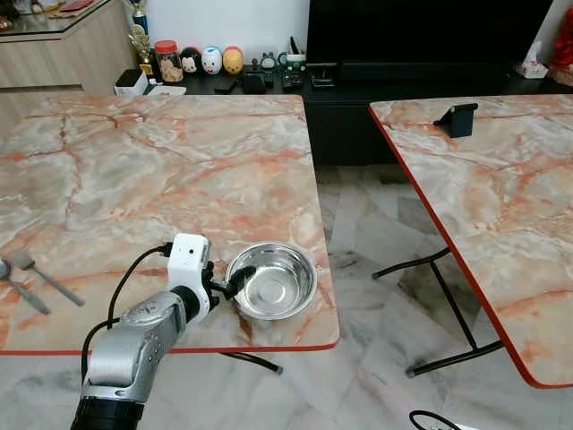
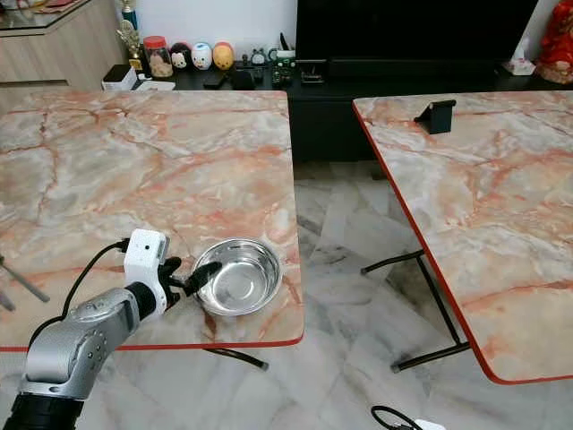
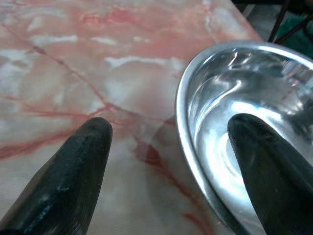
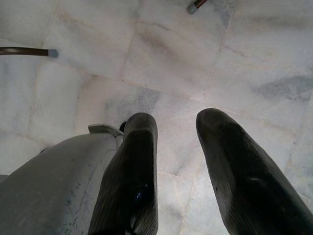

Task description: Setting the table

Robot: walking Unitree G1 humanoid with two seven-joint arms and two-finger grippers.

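While straddling steel bowl (image 1: 273, 281) rim, left gripper (image 1: 228, 285) jaws open | right gripper (image 4: 176, 142) jaws apart, empty

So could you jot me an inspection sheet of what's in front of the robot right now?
Surface: marble-pattern folding table with red edge.
Job's things: shiny steel bowl near the front corner; metal fork and spoon at the left edge.
Clutter: black stand on the second table; figurines and a jar on the TV cabinet.
Grippers: left gripper open, straddling the bowl's rim; right gripper open, over the floor.
Cables: black wire on the left wrist.
Surroundings: second matching table, dark TV cabinet.
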